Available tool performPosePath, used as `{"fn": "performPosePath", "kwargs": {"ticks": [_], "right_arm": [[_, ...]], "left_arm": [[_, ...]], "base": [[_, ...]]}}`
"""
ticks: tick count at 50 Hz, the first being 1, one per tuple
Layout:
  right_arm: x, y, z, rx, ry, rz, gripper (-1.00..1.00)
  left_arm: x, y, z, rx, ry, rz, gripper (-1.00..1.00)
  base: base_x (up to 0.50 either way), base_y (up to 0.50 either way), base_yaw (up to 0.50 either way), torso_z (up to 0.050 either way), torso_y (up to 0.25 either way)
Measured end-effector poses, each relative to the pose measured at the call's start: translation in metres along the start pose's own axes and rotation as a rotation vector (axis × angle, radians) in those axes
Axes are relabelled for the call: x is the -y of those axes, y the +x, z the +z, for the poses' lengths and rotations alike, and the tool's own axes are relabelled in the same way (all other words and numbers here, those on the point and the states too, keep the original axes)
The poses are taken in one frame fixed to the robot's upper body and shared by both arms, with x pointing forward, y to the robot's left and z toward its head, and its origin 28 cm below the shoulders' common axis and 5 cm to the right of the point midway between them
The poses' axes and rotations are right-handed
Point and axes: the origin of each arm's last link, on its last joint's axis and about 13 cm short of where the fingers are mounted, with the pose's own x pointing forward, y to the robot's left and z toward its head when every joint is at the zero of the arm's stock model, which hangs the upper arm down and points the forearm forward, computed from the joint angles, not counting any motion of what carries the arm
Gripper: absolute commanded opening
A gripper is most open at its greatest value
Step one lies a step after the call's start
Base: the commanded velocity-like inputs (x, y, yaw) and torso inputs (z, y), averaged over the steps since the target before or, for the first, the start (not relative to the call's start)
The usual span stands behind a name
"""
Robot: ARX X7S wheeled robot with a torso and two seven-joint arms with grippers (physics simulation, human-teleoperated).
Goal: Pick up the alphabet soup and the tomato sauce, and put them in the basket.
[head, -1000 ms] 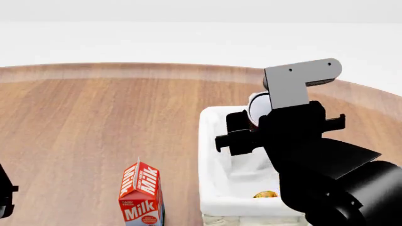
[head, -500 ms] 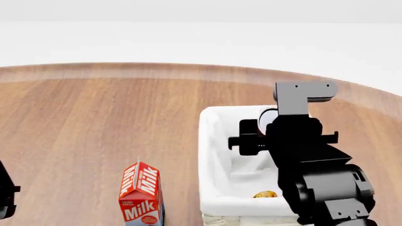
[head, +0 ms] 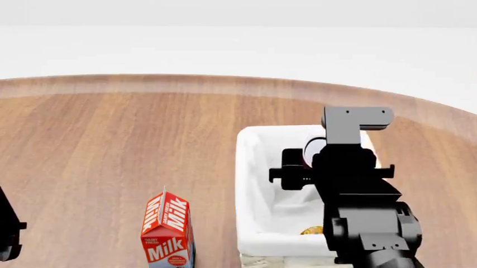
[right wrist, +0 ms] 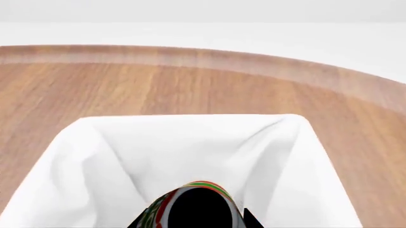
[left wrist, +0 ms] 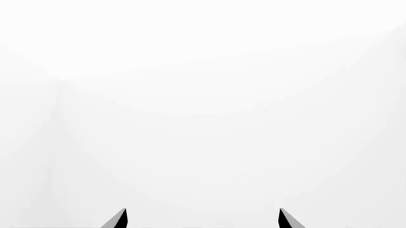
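step: second can going in; right end effector (head: 307,167) hangs over the basket (head: 249,184) with the tomato sauce (right wrist: 190,206) clamped in it
tomato sauce: red, white and green label fills the near edge of the right wrist view, white lining right behind it; from the head camera only its pale top (head: 314,148) shows past the arm
alphabet soup: probably the small yellow-orange patch (head: 313,230) low inside the basket at the near end; mostly hidden by the arm, so not certain
basket: on the table (head: 111,145), right of the milk carton (head: 168,229), well apart from it
left end effector: (left wrist: 201,219) fingers apart, nothing between them; camera sees only blank white
next move: can is inside the rim outline, so lower a bit if there's room, then open the fingers; keep it off the near end where the other can seems to lie
risk: dropping from height may tip it or knock the first can
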Motion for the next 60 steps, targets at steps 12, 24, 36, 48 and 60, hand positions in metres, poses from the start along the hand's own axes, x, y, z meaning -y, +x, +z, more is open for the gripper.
{"fn": "performPosePath", "kwargs": {"ticks": [12, 24, 36, 48, 60], "right_arm": [[-0.001, 0.001, -0.001, -0.001, -0.016, 0.008, 1.00], [-0.002, 0.001, 0.002, 0.007, -0.030, 0.015, 1.00], [-0.003, 0.002, 0.011, 0.102, -0.027, 0.009, 1.00], [-0.004, -0.003, 0.032, 0.335, -0.036, -0.011, 1.00], [-0.007, -0.030, 0.064, 0.559, -0.065, -0.041, 1.00]], "left_arm": [[0.000, 0.000, -0.001, -0.003, 0.000, -0.001, 1.00], [0.000, 0.000, -0.001, -0.003, 0.000, -0.002, 1.00], [0.000, -0.001, -0.002, -0.005, -0.001, -0.002, 1.00], [0.000, -0.001, -0.001, -0.004, -0.002, -0.002, 1.00], [0.000, -0.001, -0.001, -0.003, -0.002, -0.003, 1.00]], "base": [[0.00, 0.00, 0.00, 0.000, 0.000], [0.00, 0.00, 0.00, 0.000, 0.000], [0.00, 0.00, 0.00, 0.000, 0.000], [0.00, 0.00, 0.00, 0.000, 0.000], [0.00, 0.00, 0.00, 0.001, 0.000]]}}
